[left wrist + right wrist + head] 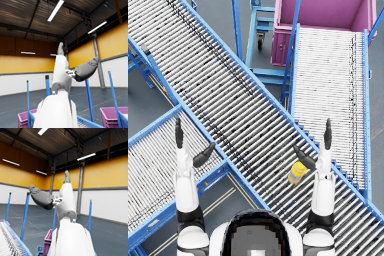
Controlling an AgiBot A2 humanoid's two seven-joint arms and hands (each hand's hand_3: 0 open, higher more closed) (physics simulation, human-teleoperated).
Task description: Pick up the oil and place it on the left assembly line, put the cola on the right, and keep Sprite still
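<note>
A yellow oil bottle (296, 172) with a yellow cap stands on the wide middle roller conveyor (233, 105), near its front end. My right hand (320, 150) is raised just to the right of the bottle, open and holding nothing, its thumb reaching toward the bottle without touching it. My left hand (187, 145) is raised over the left assembly line (153, 165), also open and holding nothing. Both wrist views point up at the hall: the left hand (75, 67) and the right hand (53, 195) show fingers apart. No cola or Sprite shows in any view.
The right assembly line (330, 95) runs back to a magenta bin (323, 20). Blue frame rails edge every conveyor. More magenta bins (112, 116) stand on the hall floor. No gap of grey floor (223, 200) lies between the left line and the middle conveyor.
</note>
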